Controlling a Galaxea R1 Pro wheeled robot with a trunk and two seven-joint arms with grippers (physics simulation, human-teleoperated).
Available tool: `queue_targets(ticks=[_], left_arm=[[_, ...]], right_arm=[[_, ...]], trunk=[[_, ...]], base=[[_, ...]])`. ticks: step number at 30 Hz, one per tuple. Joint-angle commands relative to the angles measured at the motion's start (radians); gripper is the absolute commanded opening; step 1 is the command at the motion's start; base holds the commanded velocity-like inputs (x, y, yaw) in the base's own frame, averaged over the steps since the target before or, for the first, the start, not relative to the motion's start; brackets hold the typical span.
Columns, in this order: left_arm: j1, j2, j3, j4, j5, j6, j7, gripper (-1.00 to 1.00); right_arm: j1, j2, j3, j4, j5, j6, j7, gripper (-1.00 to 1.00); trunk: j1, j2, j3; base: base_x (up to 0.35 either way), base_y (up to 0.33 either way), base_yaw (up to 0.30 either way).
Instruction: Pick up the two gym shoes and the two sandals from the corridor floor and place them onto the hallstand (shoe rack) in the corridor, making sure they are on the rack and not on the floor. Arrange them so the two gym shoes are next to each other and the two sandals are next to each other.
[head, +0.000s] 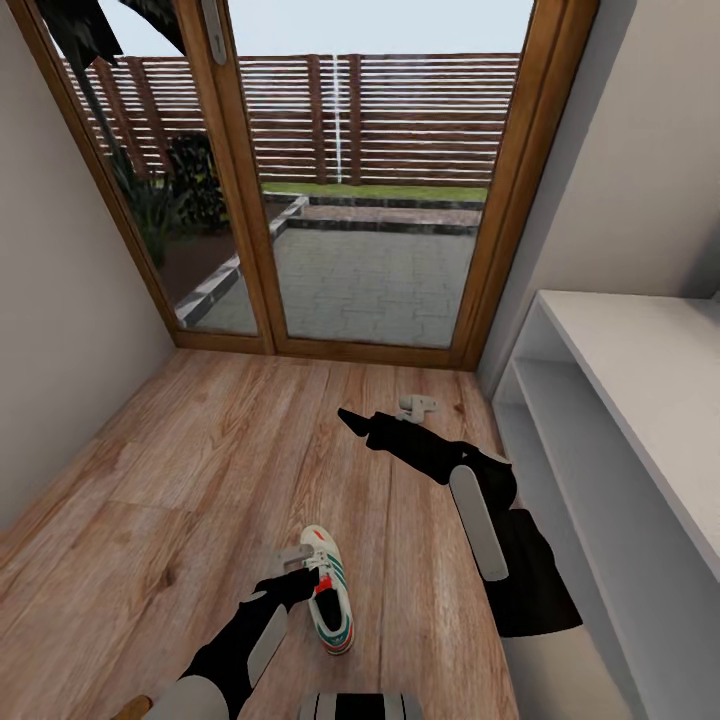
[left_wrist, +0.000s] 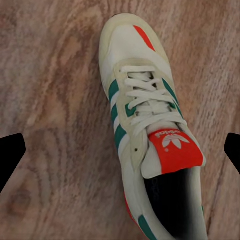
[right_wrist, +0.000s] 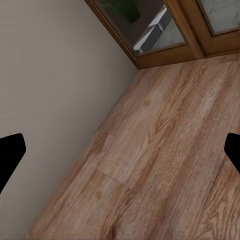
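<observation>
One gym shoe (head: 327, 590) lies upright on its sole on the corridor floor (head: 200, 470), toward the near edge of the planks and roughly midway between the left wall and the hallstand (head: 640, 400), toe pointing toward the glazed door (head: 370, 180); its laces, green stripes and red tongue label read plainly in the left wrist view (left_wrist: 150, 125).

The left gripper (head: 300, 565) is poised directly over the shoe, just at its lace side; its jaws stand spread, the tips wide of the shoe on either side in the wrist view, nothing held. The right gripper (head: 418, 405) is extended over bare floor further toward the door, near the hallstand's front; it carries nothing, and its jaws likewise appear parted.

Step in hand, by judgement: the approach to the first pick, grasp not yet made. The next move calls for lowering the left gripper, closing across the shoe's narrow width near the collar, then lifting and carrying it right to a hallstand shelf.

The second gym shoe and both sandals cannot be located; the hallstand is cut off at the right edge; the shoe's heel is cropped in the wrist view.
</observation>
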Motion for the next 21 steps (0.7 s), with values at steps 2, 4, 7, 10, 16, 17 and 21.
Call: queue_targets(ticks=[2,4,7,10,16,17,21], left_arm=[[0.0,-0.001,-0.002,-0.002,0.007,0.005,0.005,1.0],[0.0,-0.001,-0.002,-0.002,0.007,0.005,0.005,1.0],[0.0,-0.001,-0.002,-0.002,0.006,0.005,0.004,1.0],[0.0,-0.002,-0.002,-0.002,0.006,0.005,0.004,1.0],[-0.001,-0.002,-0.003,-0.003,0.006,0.005,0.004,1.0],[-0.001,-0.002,-0.003,-0.003,0.006,0.005,0.004,1.0],[-0.002,-0.002,-0.004,-0.004,0.006,0.005,0.004,1.0]], right_arm=[[0.0,0.0,-0.001,-0.001,-0.001,0.005,0.002,1.0],[0.0,0.0,0.0,-0.001,-0.001,0.004,0.002,1.0],[0.0,0.0,0.0,0.0,-0.001,0.004,0.003,1.0],[0.0,0.0,0.0,0.0,-0.001,0.004,0.003,1.0],[0.0,0.0,0.0,0.0,0.0,0.003,0.004,1.0],[0.0,0.0,0.0,0.0,0.0,0.003,0.003,1.0],[0.0,0.0,0.0,0.0,-0.001,0.004,0.003,1.0]], trunk=[[0.0,0.0,-0.001],[0.0,0.0,-0.001],[0.0,0.0,-0.001],[0.0,0.0,-0.001],[0.0,0.0,-0.001],[0.0,0.0,-0.001],[0.0,0.0,-0.001]], base=[[-0.002,0.0,0.0],[-0.001,0.0,0.0],[0.0,0.0,0.0],[0.0,0.0,0.0],[0.0,0.0,0.0],[0.0,0.0,0.0],[0.0,0.0,0.0]])
